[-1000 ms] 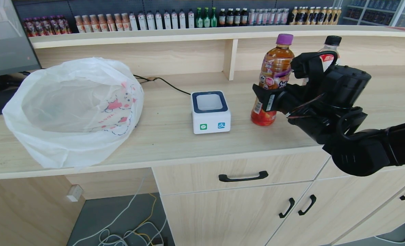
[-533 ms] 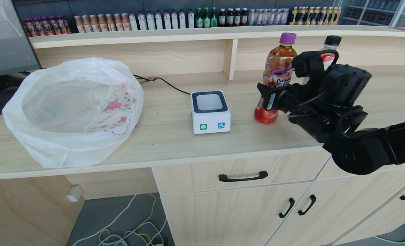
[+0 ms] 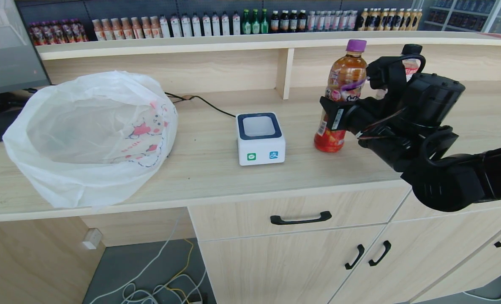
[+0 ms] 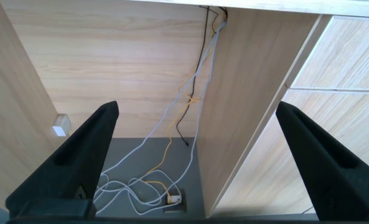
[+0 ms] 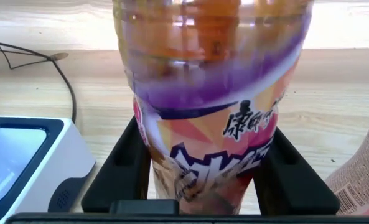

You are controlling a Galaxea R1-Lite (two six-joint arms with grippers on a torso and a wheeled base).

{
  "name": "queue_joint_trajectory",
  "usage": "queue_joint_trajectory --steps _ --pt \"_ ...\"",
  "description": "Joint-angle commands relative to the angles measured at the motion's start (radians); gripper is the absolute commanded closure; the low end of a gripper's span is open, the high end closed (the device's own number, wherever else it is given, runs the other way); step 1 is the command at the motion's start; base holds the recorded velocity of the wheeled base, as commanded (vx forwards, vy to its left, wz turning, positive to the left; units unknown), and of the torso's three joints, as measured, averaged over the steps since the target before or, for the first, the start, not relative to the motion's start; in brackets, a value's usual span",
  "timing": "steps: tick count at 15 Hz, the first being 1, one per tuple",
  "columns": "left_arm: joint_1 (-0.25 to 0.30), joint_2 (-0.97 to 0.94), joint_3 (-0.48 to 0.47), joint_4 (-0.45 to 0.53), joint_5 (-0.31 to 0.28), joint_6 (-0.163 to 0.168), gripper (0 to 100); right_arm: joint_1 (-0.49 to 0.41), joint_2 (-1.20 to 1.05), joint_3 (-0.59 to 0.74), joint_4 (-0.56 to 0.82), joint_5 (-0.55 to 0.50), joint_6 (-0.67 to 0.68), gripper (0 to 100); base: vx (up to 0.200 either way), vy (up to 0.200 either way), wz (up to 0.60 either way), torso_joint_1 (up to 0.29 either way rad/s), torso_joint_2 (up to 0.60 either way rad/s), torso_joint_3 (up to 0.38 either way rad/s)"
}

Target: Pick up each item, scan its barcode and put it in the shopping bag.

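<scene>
My right gripper pinches the orange tea bottle with a purple cap at its label, upright over the light wooden counter, just right of the white box scanner with a blue-framed window. The white translucent plastic shopping bag sits open well to the left. My left gripper hangs below the counter, fingers spread wide, facing loose cables.

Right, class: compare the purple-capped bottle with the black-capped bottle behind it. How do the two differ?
The purple-capped bottle is clamped in the right claw; the black-capped bottle stands ungripped farther back. The purple-capped bottle shows amber drink and a bright label; the black-capped bottle is mostly hidden behind the arm. Caps differ: purple against black. Both are drink bottles at the counter's right side.
</scene>
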Motion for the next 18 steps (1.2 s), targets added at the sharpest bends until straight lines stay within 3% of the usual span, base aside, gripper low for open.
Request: queue_joint_trajectory --steps 1,9,15,18 --pt "-0.002 0.011 0.000 0.000 0.000 0.000 0 0.004 -0.014 -0.012 -0.002 0.000 -0.001 100 0.000 0.000 0.00 0.000 0.00 0.000" --pt "0.000 0.007 0.000 0.000 0.000 0.001 0 0.044 -0.119 0.008 0.004 -0.004 -0.007 100 0.000 0.000 0.00 0.000 0.00 0.000" --pt "0.000 0.005 0.000 0.000 0.000 0.001 0 0.082 -0.282 0.150 0.001 0.000 0.001 100 0.000 0.000 0.00 0.000 0.00 0.000" --pt "0.000 0.005 0.000 0.000 0.000 0.001 0 0.087 -0.362 0.290 -0.010 -0.003 0.009 100 0.000 0.000 0.00 0.000 0.00 0.000"
